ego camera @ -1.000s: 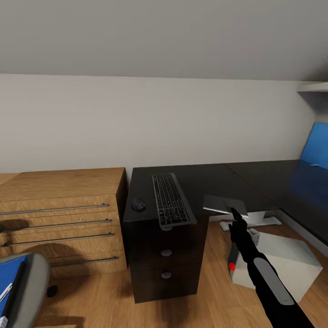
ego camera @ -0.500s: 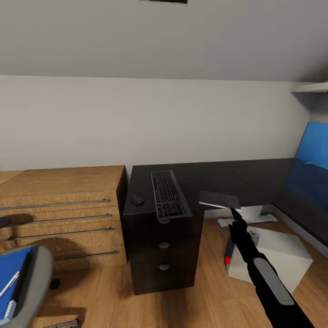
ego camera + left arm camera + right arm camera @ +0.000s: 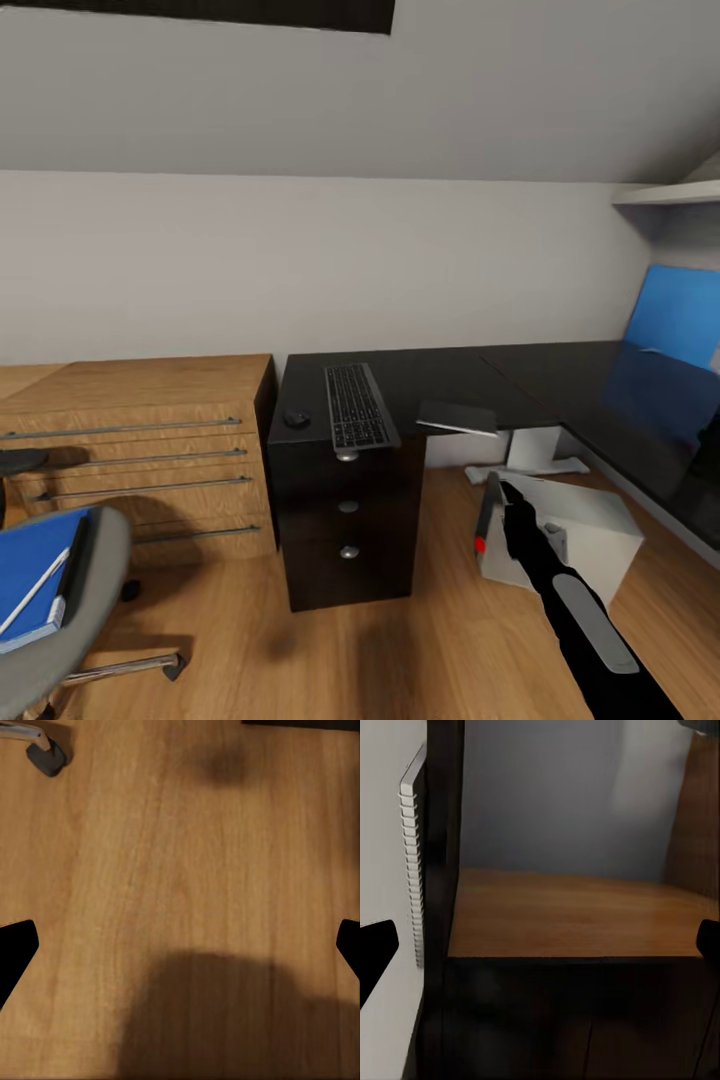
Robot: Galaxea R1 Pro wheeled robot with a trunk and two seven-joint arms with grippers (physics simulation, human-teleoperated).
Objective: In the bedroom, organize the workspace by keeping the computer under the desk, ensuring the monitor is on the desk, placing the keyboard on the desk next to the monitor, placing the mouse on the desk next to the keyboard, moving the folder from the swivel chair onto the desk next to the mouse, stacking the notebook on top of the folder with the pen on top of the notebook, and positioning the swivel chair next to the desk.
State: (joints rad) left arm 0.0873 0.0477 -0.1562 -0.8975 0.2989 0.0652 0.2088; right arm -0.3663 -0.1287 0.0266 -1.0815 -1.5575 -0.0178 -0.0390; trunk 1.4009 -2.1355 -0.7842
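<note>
Spread wide and empty: right end effector (image 3: pixel 508 495), low in the right half of the head view, hanging just in front of the computer (image 3: pixel 570 530), which sits on the floor beside the bench (image 3: pixel 520 375) leg, partly under the top. Probably fine left there, since the task wants it under the bench.

Equally wide apart and holding nothing: left end effector (image 3: pixel 180 945), pointed down at bare wood floor, a chair castor (image 3: pixel 46 756) near one corner of its wrist view.

On the bench, centre of the head view: keyboard (image 3: pixel 357 407) lying lengthwise over the drawer unit with its near end hanging slightly over the front edge; mouse (image 3: pixel 295 419) just beside it on the left; notebook (image 3: pixel 457 417) to the right, one corner past the edge.

At lower left: swivel chair (image 3: pixel 75 610), well apart from the bench, carrying the folder (image 3: pixel 25 560) flat on its seat with the pen (image 3: pixel 32 600) lying across it.

Likely next: reaching the chair to collect the folder, because the notebook and pen must stack on top of it.
</note>
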